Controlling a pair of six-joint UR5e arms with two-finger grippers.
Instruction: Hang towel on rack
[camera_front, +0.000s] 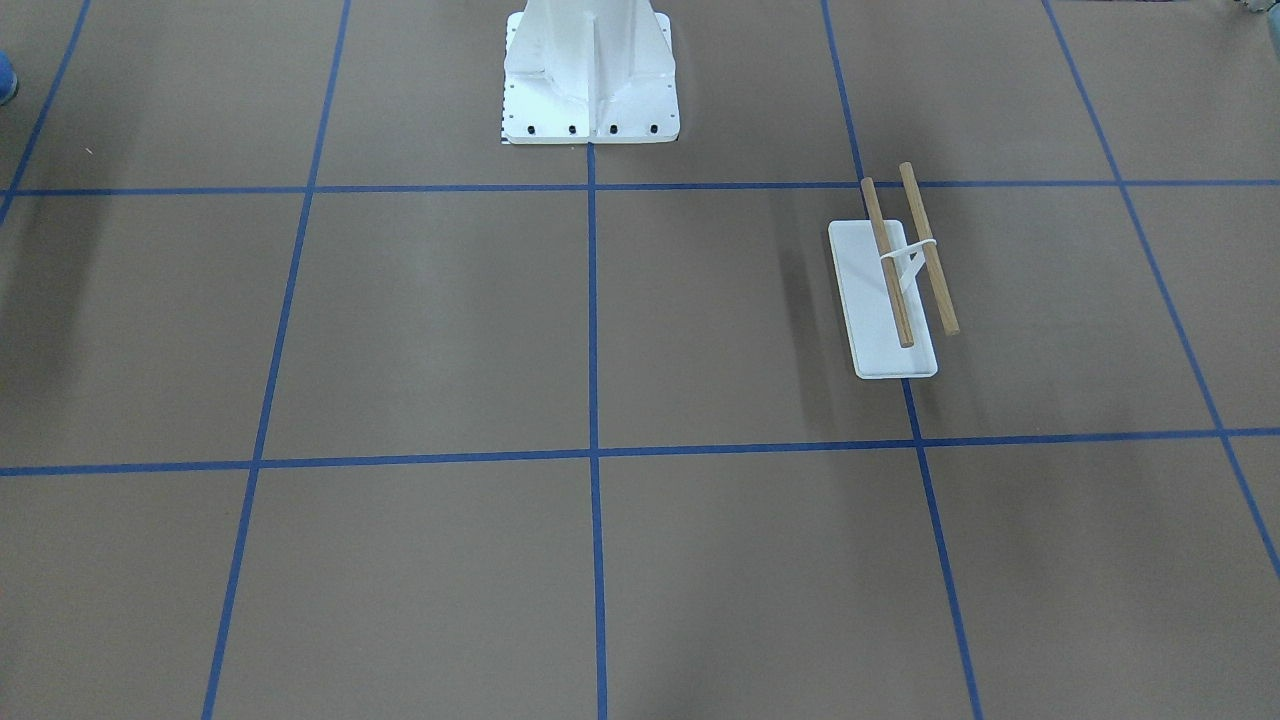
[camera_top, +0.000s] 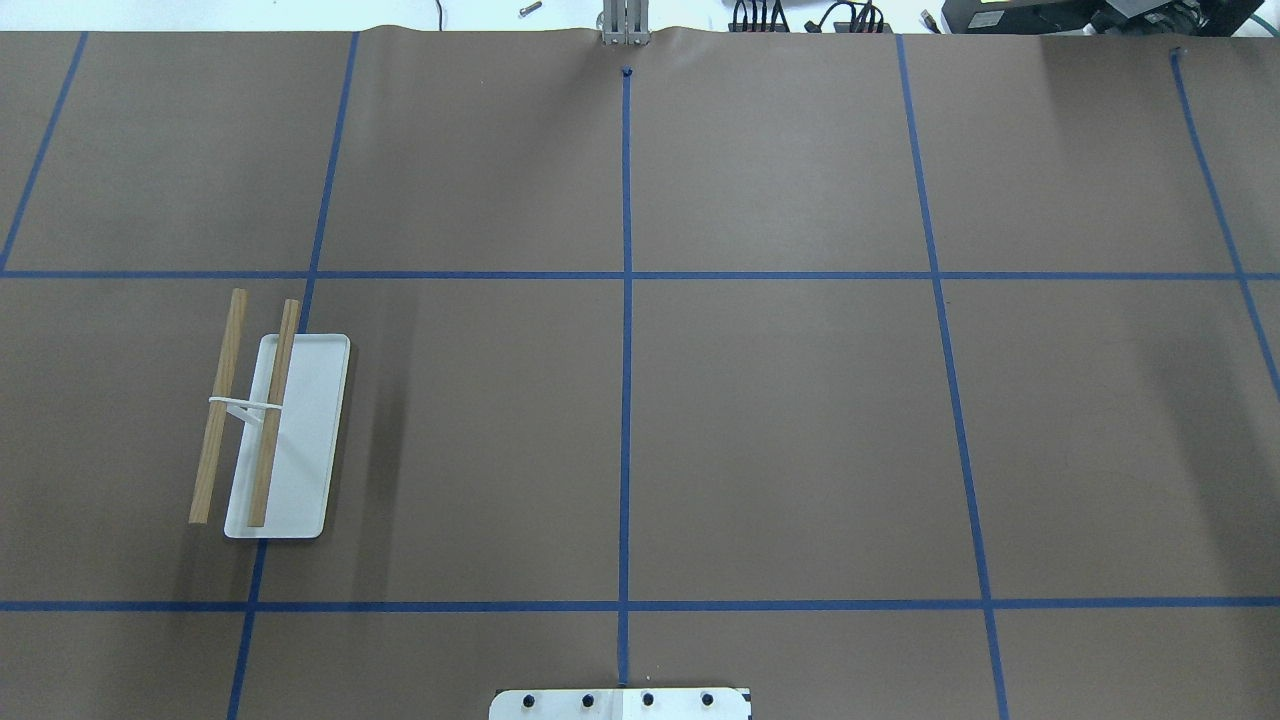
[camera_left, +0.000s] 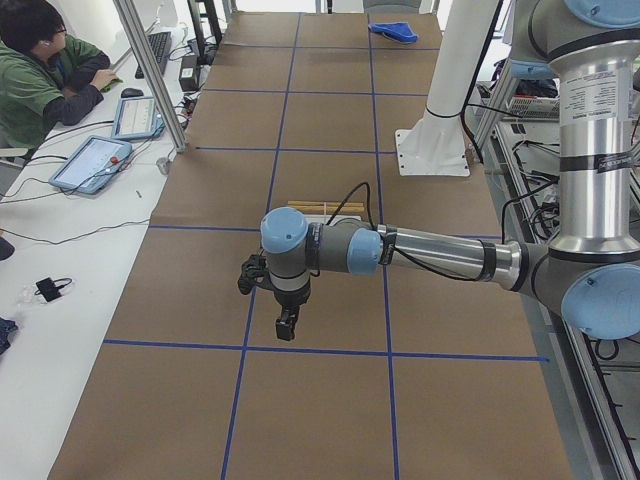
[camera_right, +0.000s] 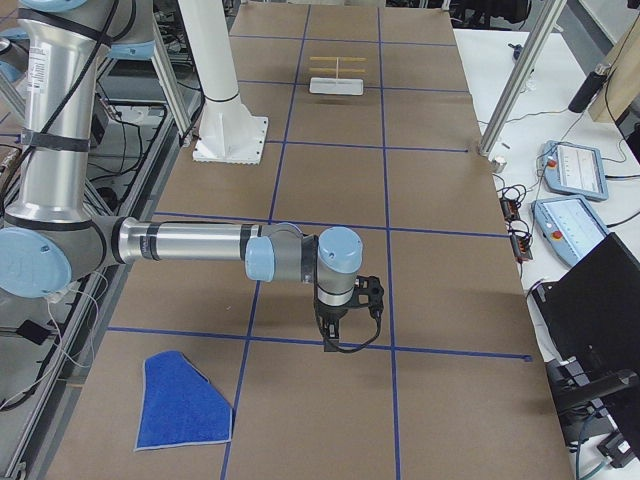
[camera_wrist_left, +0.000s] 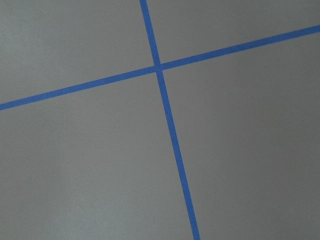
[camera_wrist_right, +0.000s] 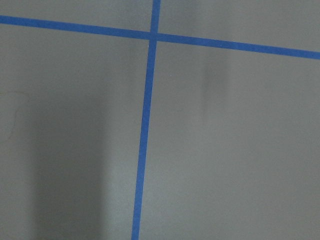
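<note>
Brown table covering (camera_top: 780, 430), divided into rectangles by blue tape lines (camera_top: 626, 300). In overhead view, at 1 o'clock along far edge: black cables (camera_top: 800, 18). In left side view, at 10 o'clock: seated operator (camera_left: 40, 75) in green top, near two teach pendants (camera_left: 92, 163) lying on white bench (camera_left: 40, 400). In right side view, at 4 o'clock: black monitor (camera_right: 600, 300).
</note>
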